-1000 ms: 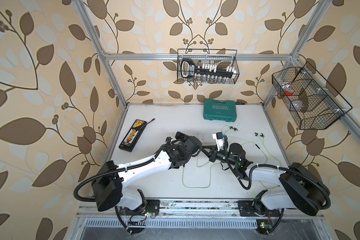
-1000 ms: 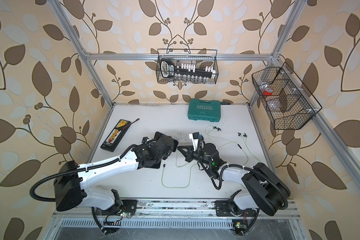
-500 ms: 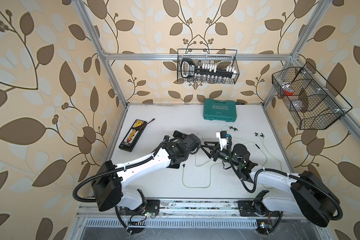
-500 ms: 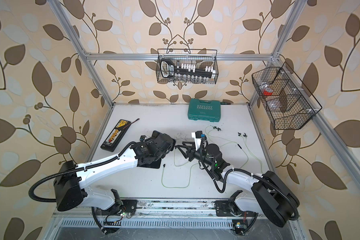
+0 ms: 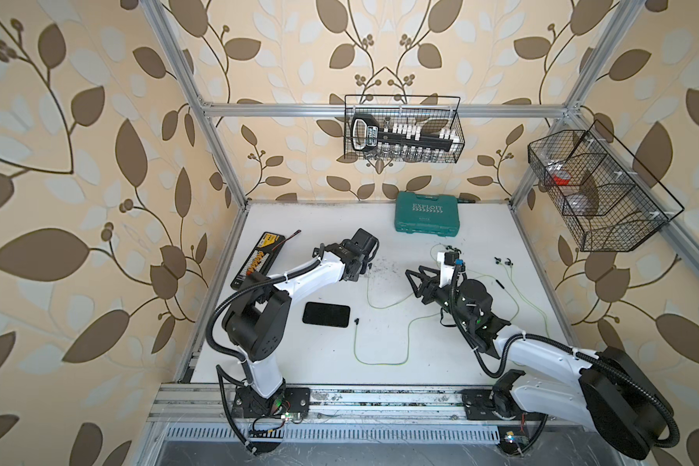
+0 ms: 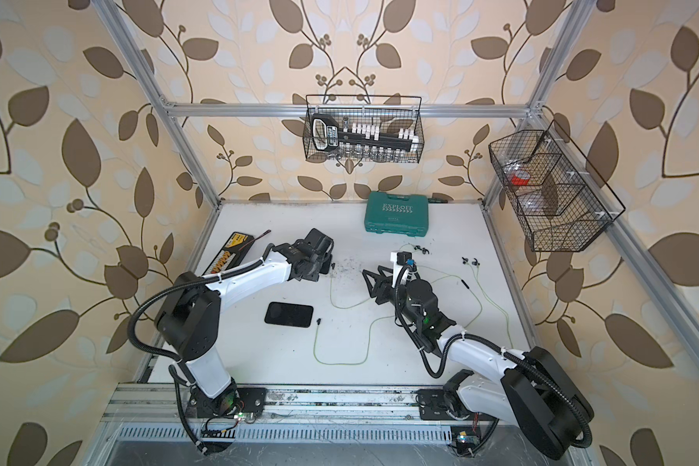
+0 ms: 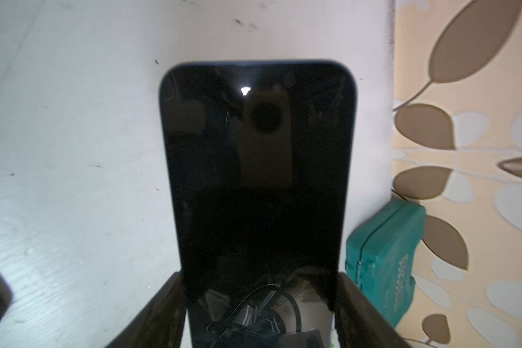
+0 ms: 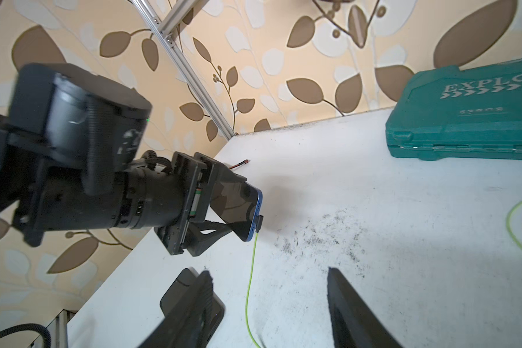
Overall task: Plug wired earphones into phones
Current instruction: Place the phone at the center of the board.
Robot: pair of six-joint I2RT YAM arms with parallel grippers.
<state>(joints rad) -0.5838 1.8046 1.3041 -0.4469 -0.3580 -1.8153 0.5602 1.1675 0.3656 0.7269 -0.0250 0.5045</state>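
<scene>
Soft, even light fills both top views, and shadows on the white table (image 5: 380, 234) are faint. In the left wrist view a small glare spot sits on the glossy phone (image 7: 258, 180) — the right wrist view blurs the near left arm (image 8: 73, 144).

A black phone (image 6: 288, 314) lies flat, an earphone plug (image 6: 319, 321) just beside its end.

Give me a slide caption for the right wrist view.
Left gripper holds the glossy phone, black plug seated in its end, yellow-green cable hanging to the table; right gripper open.
</scene>
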